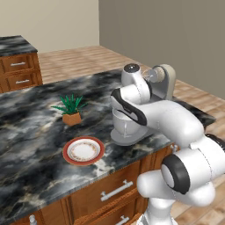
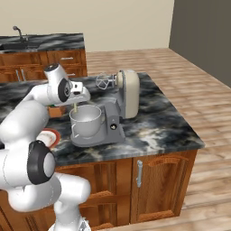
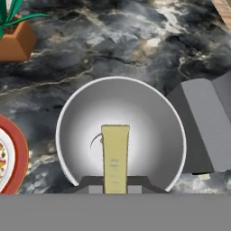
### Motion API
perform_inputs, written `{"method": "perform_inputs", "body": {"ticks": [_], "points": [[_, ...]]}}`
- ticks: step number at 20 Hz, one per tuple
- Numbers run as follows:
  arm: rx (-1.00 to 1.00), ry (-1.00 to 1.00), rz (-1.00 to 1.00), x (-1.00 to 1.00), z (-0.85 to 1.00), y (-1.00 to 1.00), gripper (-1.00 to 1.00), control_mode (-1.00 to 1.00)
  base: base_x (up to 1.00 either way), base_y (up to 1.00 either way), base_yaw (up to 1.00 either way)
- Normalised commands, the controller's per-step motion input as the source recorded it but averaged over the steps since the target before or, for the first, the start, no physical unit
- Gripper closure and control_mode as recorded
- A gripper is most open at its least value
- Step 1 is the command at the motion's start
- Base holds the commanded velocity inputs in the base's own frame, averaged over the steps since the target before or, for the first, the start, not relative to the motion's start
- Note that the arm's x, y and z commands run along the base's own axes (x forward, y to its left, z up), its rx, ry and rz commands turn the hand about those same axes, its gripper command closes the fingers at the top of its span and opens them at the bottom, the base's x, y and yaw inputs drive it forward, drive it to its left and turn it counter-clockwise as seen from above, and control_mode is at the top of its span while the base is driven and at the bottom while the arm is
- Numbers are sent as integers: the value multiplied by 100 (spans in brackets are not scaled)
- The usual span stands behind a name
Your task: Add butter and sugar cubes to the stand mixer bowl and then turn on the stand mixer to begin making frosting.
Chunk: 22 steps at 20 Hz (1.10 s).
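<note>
- Nearest the camera on the hand, the gripper (image 3: 115,186) has its jaws clamped on the butter (image 3: 115,158), a pale yellow stick that points straight down into the open mouth of the stand mixer bowl (image 3: 149,117).
- Just below it, the bowl's silvery inside looks bare; no sugar cubes can be made out in it, though they may be too small to tell.
- From the right base camera, the butter (image 2: 75,108) hangs from the gripper (image 2: 77,104) right above the bowl (image 2: 88,121), at about rim height and not yet released.
- Beside the bowl on the black marble counter (image 1: 30,127), toward the arm's left, sits a round red-rimmed plate (image 1: 83,150); it looks bare of butter, and any cubes on it cannot be made out.
- Farther back stands a small potted plant (image 1: 70,109).
- Behind the bowl, the stand mixer (image 2: 124,97) has its beige head tilted up, with the wire whisk (image 2: 103,82) raised clear.
- By my judgement the task is early: the butter is about to go in, while sugar and switching on remain.
- The left base camera hides the butter behind the arm but shows the whole plate; the hand camera looks straight into the bowl.
</note>
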Motion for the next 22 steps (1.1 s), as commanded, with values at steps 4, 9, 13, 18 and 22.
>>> {"method": "perform_inputs", "body": {"ticks": [4,9,13,18,22], "points": [[0,0,-3,24,-2,-4,100,-100,0,0,0],[0,0,-3,29,-16,-1,100,-100,0,0,0],[-1,0,-4,23,-36,0,100,-100,0,0,0],[-1,0,-7,9,-42,0,100,-100,0,0,0],[0,0,-7,14,-30,-2,100,-100,0,0,0]]}}
